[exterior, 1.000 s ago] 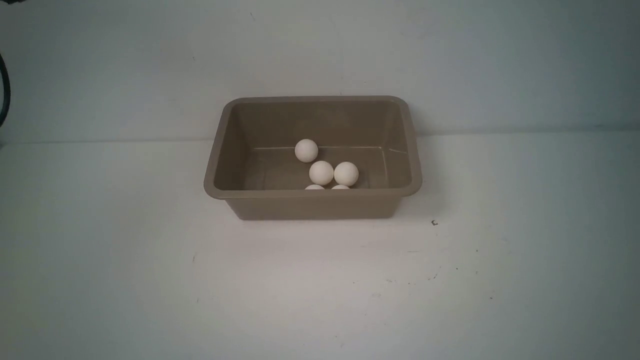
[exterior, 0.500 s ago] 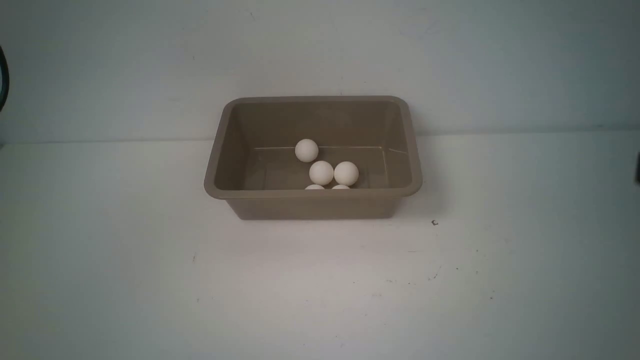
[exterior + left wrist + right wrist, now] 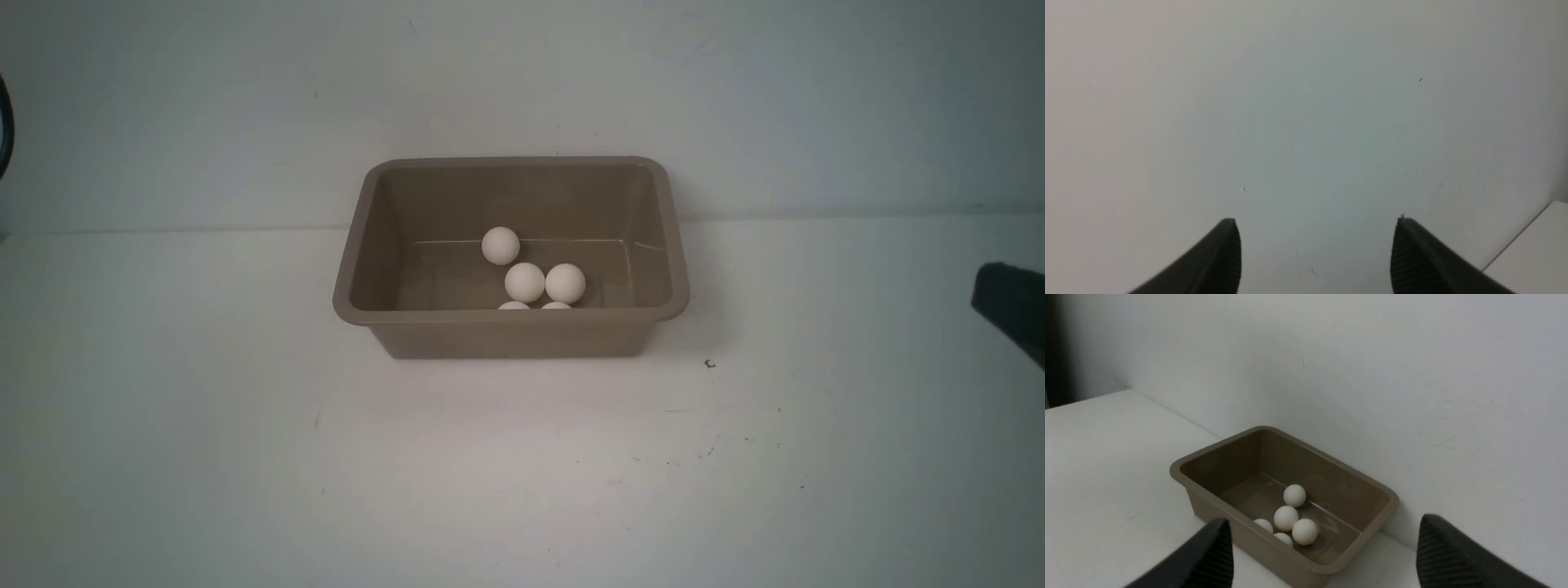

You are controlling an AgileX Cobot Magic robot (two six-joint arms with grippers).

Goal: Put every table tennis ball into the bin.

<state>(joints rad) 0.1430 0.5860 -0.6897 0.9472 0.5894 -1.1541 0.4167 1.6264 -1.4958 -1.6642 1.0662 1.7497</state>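
Right gripper [image 3: 1325, 520]: jaws stand wide apart with nothing between them (both ribbed fingers [image 3: 1216, 555] show in its wrist view). It is aimed at the bin [image 3: 1331, 482] from the right side of the scene. From the front I get only a dark bit of the right arm [image 3: 1012, 314] at the right edge, well apart from the bin.

Left gripper [image 3: 1315, 221]: jaws also apart and empty. It faces a plain white surface with a few small specks (its camera shows no task item).

Bin sits on the white table [image 3: 522, 474], about mid-width, at the far side and close to the wall [image 3: 522, 82]. It stands upright with its long side toward me.

Balls [image 3: 524, 282]: I count five, all inside the bin, on its floor.
- One lies farthest back, a little left of the others.
- Two lie side by side in the middle, touching or nearly so.
- Two more are near the front wall, with only their tops showing over the rim from the front (the right wrist view shows them better).

Loose balls on the table: I see none.
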